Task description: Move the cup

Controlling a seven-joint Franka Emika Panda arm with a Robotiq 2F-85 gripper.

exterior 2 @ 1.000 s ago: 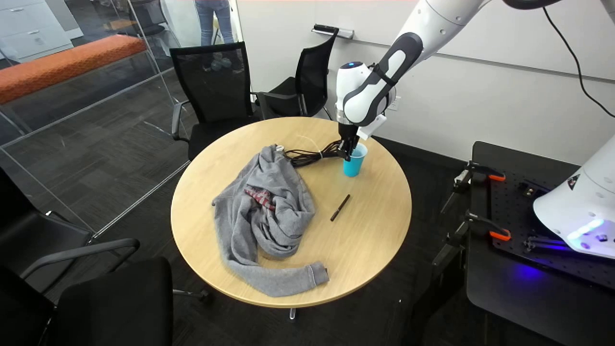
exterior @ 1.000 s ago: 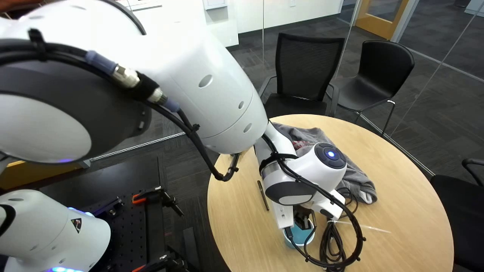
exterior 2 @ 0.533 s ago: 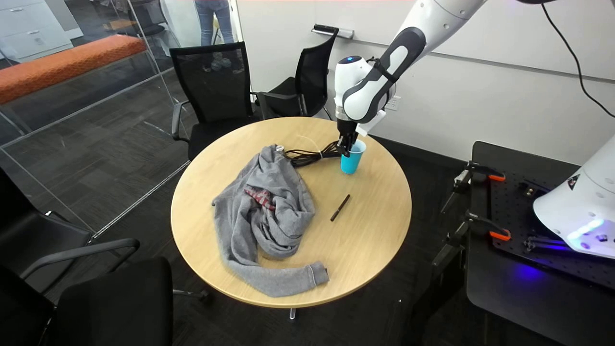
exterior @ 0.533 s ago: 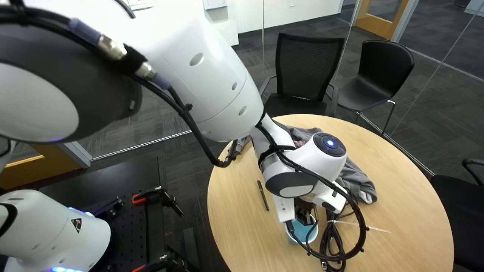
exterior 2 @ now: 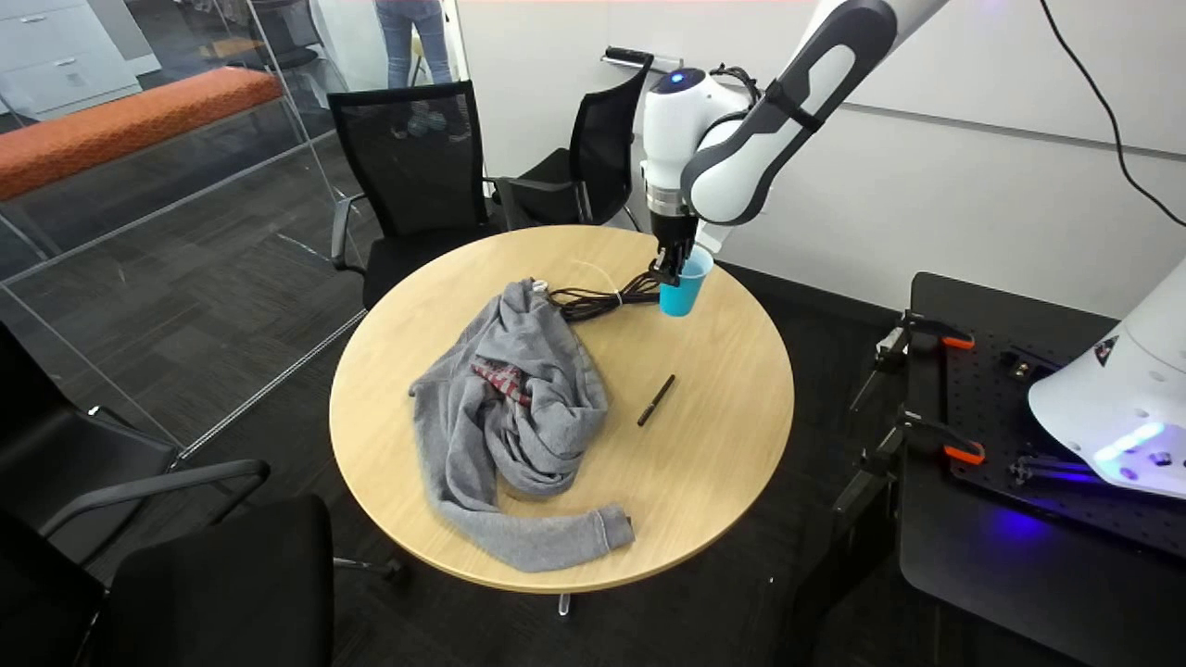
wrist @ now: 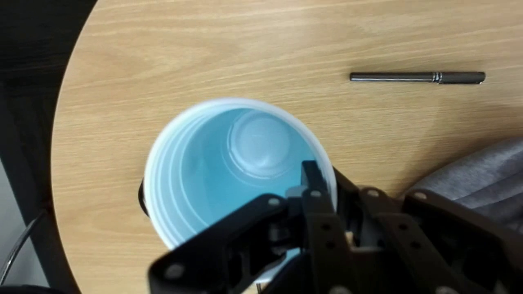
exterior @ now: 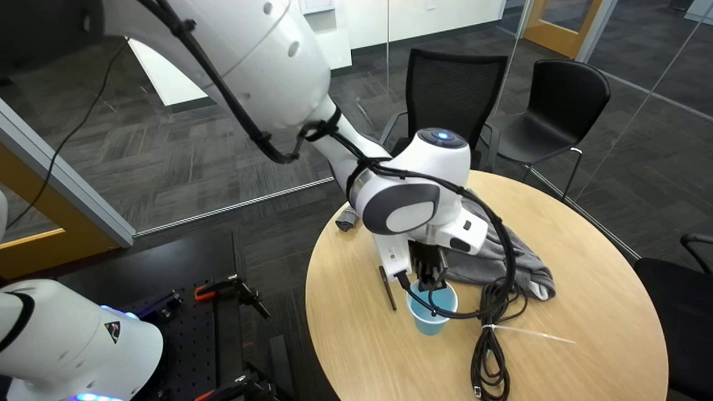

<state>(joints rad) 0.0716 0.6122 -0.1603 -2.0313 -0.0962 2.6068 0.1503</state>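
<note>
One teal cup (exterior 2: 682,291) hangs tilted as we watch, apparently off the table (exterior 2: 727,435) near the black cable (exterior 2: 637,293), its rim pinched in the gripper (wrist: 327,179), in what looks like the carry, which next needs a level set-down.

the cup (wrist: 237,175) looks smooth plastic, the table (exterior 2: 713,454) grained wood, the pen barrel (wrist: 390,76) glossy, the cloth (exterior 2: 551,440) matt.
</note>
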